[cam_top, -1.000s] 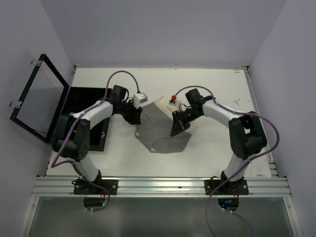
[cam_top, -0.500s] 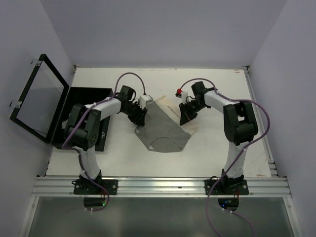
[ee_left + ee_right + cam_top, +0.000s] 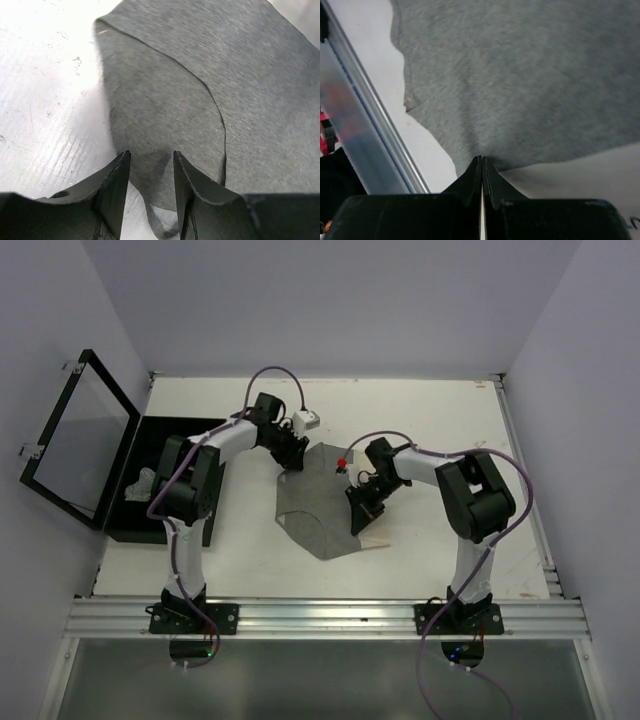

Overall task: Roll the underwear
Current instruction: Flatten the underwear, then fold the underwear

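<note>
A single piece of grey underwear (image 3: 318, 505) is spread flat on the middle of the white table (image 3: 450, 420), between both grippers. The right gripper (image 3: 360, 508) is seen closed, with the cloth's right edge pinched at its tips. The left gripper (image 3: 294, 458) is placed at the far-left corner, jaws partly apart astride a raised fold; whether that fold is pinched cannot be told. The line between the two grippers runs diagonally, far-left to near-right, and the roll is judged best led across it.
</note>
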`<action>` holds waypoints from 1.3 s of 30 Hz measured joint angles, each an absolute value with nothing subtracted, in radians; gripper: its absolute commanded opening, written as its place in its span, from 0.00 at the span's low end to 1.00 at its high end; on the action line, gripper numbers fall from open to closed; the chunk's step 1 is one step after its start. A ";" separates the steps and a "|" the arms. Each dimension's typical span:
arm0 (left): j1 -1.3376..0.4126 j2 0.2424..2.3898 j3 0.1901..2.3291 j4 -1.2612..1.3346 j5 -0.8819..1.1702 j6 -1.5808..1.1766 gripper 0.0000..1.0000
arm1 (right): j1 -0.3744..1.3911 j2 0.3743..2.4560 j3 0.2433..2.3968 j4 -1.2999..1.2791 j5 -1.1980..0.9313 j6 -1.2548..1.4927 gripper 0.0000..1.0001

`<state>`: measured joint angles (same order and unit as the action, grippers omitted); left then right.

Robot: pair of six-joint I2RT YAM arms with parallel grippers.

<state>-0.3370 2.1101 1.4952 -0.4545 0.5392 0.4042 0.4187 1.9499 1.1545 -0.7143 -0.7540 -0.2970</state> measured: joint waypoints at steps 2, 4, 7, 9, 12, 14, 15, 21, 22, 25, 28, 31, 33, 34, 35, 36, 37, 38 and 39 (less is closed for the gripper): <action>-0.337 2.105 1.495 -0.453 0.539 0.404 0.44 | 0.466 1.950 1.158 -0.715 -0.772 -0.272 0.00; -0.336 2.078 1.476 -0.447 0.538 0.408 0.45 | 0.479 1.940 1.182 -0.729 -0.778 -0.264 0.04; -0.334 1.953 1.377 -0.442 0.537 0.437 0.44 | 0.422 1.875 1.207 -0.733 -0.777 -0.274 0.11; -0.334 1.822 1.280 -0.427 0.550 0.471 0.45 | 0.369 1.804 1.211 -0.752 -0.775 -0.315 0.18; -0.334 1.598 1.118 -0.398 0.588 0.532 0.46 | 0.323 1.671 1.190 -0.771 -0.756 -0.423 0.23; -0.336 1.438 1.002 -0.378 0.618 0.588 0.46 | 0.326 1.552 1.134 -0.772 -0.734 -0.525 0.24; -0.340 1.370 0.952 -0.371 0.628 0.618 0.46 | 0.333 1.490 1.095 -0.766 -0.720 -0.579 0.24; -0.493 1.185 0.686 -0.299 0.580 0.754 0.46 | 0.375 1.247 0.858 -0.737 -0.625 -0.920 0.28; -0.542 1.166 0.634 -0.281 0.562 0.771 0.45 | 0.382 1.224 0.815 -0.725 -0.610 -0.970 0.30; -0.693 1.116 0.504 -0.219 0.493 0.808 0.45 | 0.407 1.157 0.682 -0.669 -0.582 -1.101 0.32; -0.822 1.125 0.448 -0.171 0.445 0.841 0.43 | 0.433 1.098 0.571 -0.624 -0.566 -1.217 0.32; -0.882 1.194 0.450 -0.112 0.414 0.853 0.43 | 0.468 1.096 0.522 -0.600 -0.556 -1.294 0.31; -0.908 1.248 0.456 -0.073 0.395 0.853 0.43 | 0.488 1.117 0.519 -0.589 -0.546 -1.324 0.31; -0.917 1.267 0.456 -0.056 0.386 0.853 0.43 | 0.496 1.131 0.519 -0.579 -0.541 -1.332 0.32; -0.926 1.280 0.457 -0.042 0.378 0.853 0.43 | 0.503 1.146 0.521 -0.571 -0.539 -1.338 0.32; -0.935 1.290 0.459 -0.036 0.374 0.852 0.43 | 0.511 1.160 0.523 -0.567 -0.535 -1.342 0.33; -0.944 1.299 0.464 -0.031 0.371 0.852 0.43 | 0.517 1.173 0.525 -0.560 -0.532 -1.345 0.33; -0.952 1.308 0.471 -0.027 0.369 0.851 0.43 | 0.523 1.184 0.527 -0.556 -0.528 -1.348 0.33; -0.957 1.317 0.477 -0.020 0.368 0.849 0.43 | 0.529 1.193 0.528 -0.552 -0.522 -1.351 0.32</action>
<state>-0.9565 1.3174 0.4774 -0.0196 0.3679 0.8490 0.5293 1.1927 0.5282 -0.5518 -0.5217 -1.3506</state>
